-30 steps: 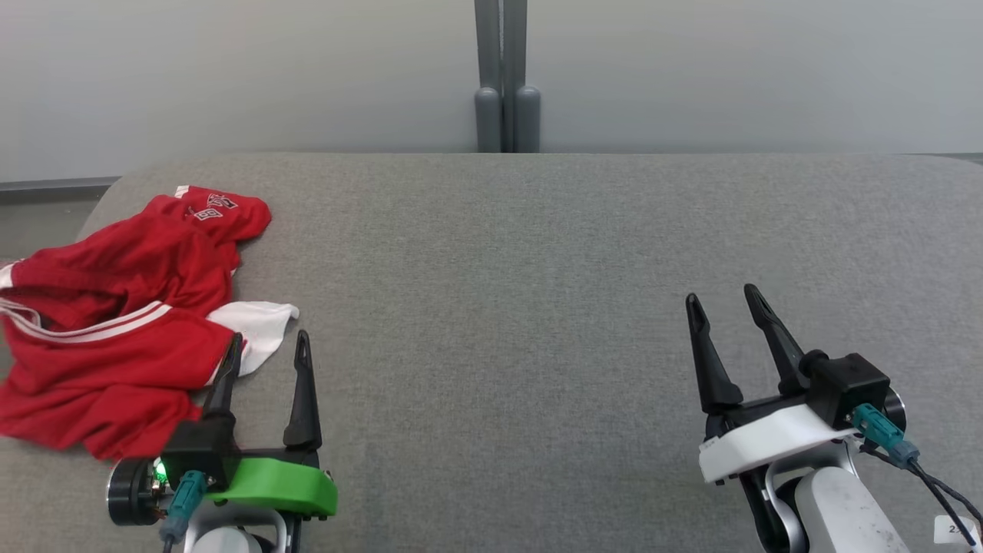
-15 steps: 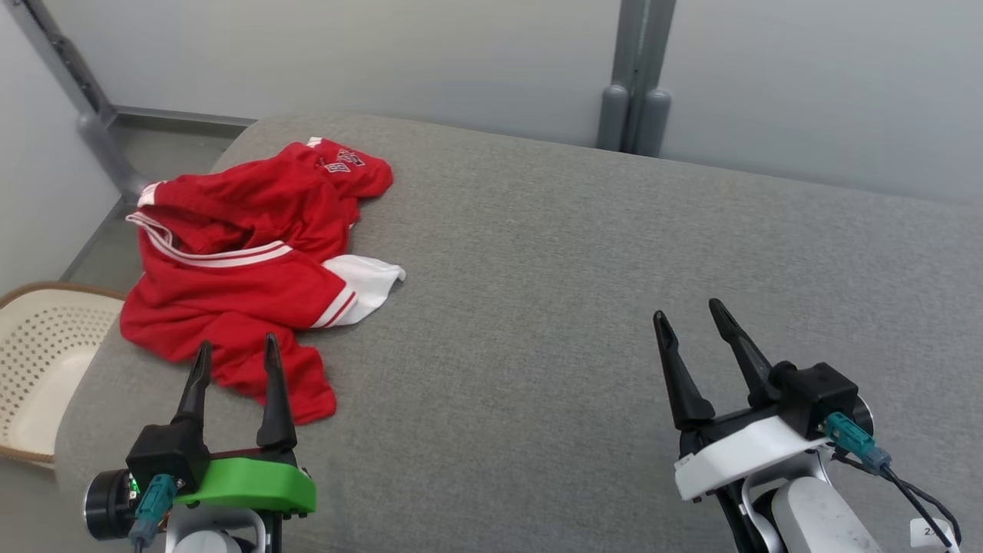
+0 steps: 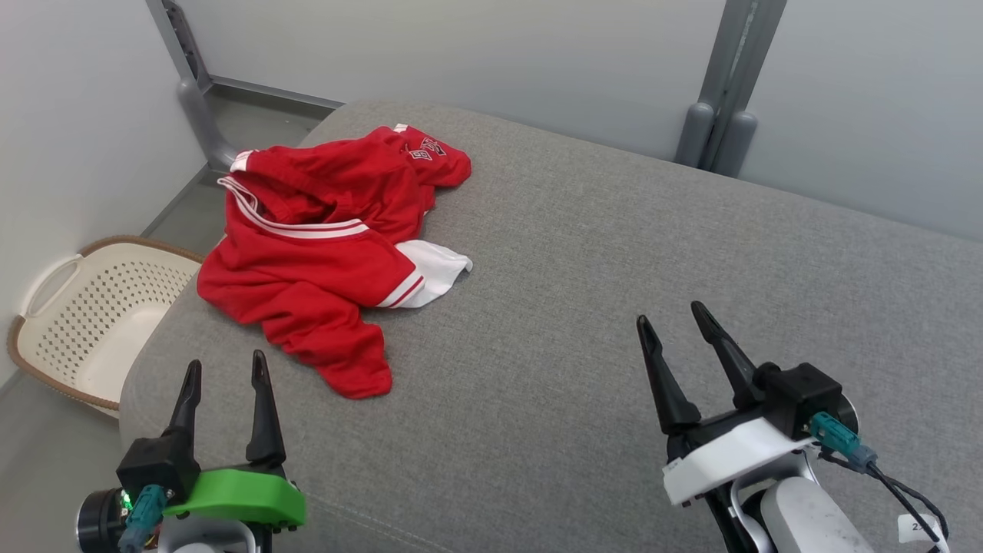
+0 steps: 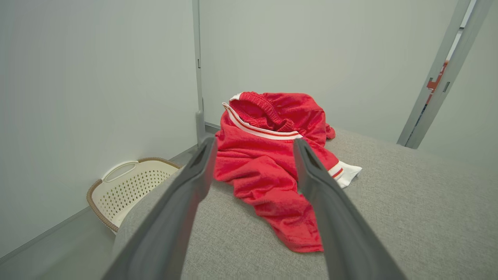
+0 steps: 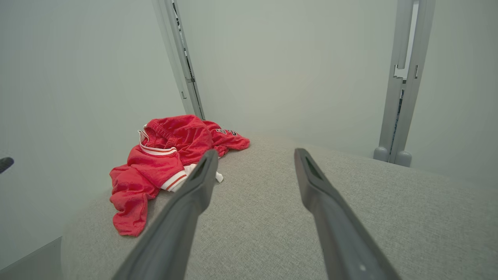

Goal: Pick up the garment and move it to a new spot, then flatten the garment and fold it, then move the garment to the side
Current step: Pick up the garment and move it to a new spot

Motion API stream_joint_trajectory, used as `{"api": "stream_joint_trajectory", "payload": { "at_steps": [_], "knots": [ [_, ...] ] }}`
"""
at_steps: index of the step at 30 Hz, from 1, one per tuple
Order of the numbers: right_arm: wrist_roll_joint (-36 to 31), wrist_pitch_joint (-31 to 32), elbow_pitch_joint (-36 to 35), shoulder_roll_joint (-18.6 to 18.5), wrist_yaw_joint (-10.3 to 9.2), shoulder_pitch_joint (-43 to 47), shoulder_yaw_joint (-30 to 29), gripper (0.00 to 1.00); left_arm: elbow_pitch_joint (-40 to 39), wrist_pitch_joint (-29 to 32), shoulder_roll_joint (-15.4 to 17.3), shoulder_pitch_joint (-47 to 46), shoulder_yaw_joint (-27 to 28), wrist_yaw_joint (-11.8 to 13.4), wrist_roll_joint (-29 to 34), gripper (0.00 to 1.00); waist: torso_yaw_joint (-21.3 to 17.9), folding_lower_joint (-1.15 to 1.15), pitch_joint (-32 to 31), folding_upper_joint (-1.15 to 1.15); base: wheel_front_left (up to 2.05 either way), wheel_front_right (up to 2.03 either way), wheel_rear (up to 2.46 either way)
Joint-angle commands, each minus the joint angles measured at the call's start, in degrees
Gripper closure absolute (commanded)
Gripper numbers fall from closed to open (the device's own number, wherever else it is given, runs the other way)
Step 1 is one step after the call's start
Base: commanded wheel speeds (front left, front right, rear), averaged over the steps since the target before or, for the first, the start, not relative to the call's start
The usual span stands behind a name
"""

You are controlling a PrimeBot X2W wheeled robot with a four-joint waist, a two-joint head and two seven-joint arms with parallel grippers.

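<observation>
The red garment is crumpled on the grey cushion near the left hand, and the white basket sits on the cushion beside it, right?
Not quite. The white basket sits on the floor beside the grey cushion, not on it, as the head view shows. The red garment is indeed crumpled on the cushion near the left hand.

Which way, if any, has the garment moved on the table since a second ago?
No. The garment keeps the same crumpled shape by the table's far left corner; the head camera turned, shifting the whole picture.
</observation>
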Motion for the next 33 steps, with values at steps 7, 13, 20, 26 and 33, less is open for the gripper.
{"api": "stream_joint_trajectory", "payload": {
  "at_steps": [7,13,20,26,33],
  "knots": [
    [0.0,-0.2,-0.9,-1.4,-0.02,-1.5,1.2,0.0,1.4,8.1,2.8,-6.3,2.1,-2.0,-4.8,0.0,-3.8,0.0,2.0,0.0,0.0,0.0,0.0],
    [0.0,-0.2,-1.9,-2.2,-0.03,-2.6,1.9,0.0,4.2,19.4,8.0,-14.5,4.1,-3.5,-8.3,0.0,-8.8,0.0,4.1,0.0,0.0,0.0,0.0],
    [0.0,-0.2,-2.6,-2.9,-0.03,-3.9,1.8,0.0,15.0,34.3,14.2,-23.4,5.0,-5.4,-13.4,0.0,-14.7,0.0,7.5,0.0,0.0,0.0,0.0],
    [-0.2,-0.2,-3.1,-3.5,-0.03,-5.6,1.4,0.0,24.7,43.0,17.1,-28.1,5.5,-6.3,-18.6,0.0,-19.4,0.0,10.7,0.0,0.0,0.0,0.0],
    [0.0,-0.2,-3.3,-3.5,-0.03,-7.0,0.7,0.0,35.9,50.8,20.2,-30.4,5.7,-6.5,-21.4,0.0,-23.6,0.0,13.4,0.0,0.0,0.0,0.0]
  ]
}}
